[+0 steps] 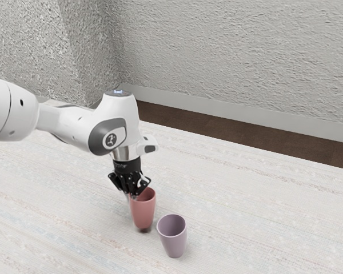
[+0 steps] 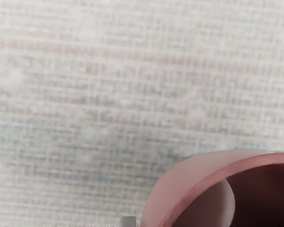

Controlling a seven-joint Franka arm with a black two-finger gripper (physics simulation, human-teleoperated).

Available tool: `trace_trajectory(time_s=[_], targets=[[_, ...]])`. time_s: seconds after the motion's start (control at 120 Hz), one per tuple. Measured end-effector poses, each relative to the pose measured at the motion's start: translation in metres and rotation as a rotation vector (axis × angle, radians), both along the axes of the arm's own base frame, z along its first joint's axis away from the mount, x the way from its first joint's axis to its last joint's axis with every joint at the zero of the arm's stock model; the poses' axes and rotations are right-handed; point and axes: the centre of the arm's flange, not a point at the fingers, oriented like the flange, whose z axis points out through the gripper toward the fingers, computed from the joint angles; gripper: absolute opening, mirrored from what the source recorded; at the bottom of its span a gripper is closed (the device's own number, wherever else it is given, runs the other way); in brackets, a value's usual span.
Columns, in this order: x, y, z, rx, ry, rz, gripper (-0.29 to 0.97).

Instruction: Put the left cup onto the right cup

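The white arm [image 1: 63, 123] is being reached in from the exterior view's left, and its black end effector [image 1: 135, 193] is being held at the left part of the rim of the pink cup [image 1: 144, 212]. The end effector is clenched on that rim. The pink cup is being kept upright, mouth up, on the pale woven worktop [image 1: 263, 205]; whether its base is touching the worktop or is being held just clear of it cannot be told. The purple cup [image 1: 172, 235] is being left standing upright, mouth up, just beside the pink cup, toward the exterior view's right and nearer the camera, and the two cups are being kept apart by a narrow gap. In the wrist view the curved rim and dark inside of the pink cup [image 2: 189, 194] are being shown right under the hand, with the woven worktop [image 2: 109, 94] lying beyond them. A small round white mark [image 1: 110, 138] is being shown on the grey cap of the arm's last joint, but it cannot be read as letters. Behind the worktop a strip of dark floor [image 1: 246, 134] is being bordered by a rough grey wall [image 1: 228, 51].
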Motion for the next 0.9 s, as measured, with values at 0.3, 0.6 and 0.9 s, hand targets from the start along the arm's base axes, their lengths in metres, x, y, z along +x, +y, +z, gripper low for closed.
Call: trace_trajectory(time_s=[0.3,0.6,0.9], targets=[[-0.004,-0.005,0.046,-0.003,-0.082,0.004,-0.10],[-0.015,-0.017,0.098,-0.015,-0.169,0.026,-0.10],[-0.040,-0.070,0.125,-0.028,-0.204,0.030,-0.10]])
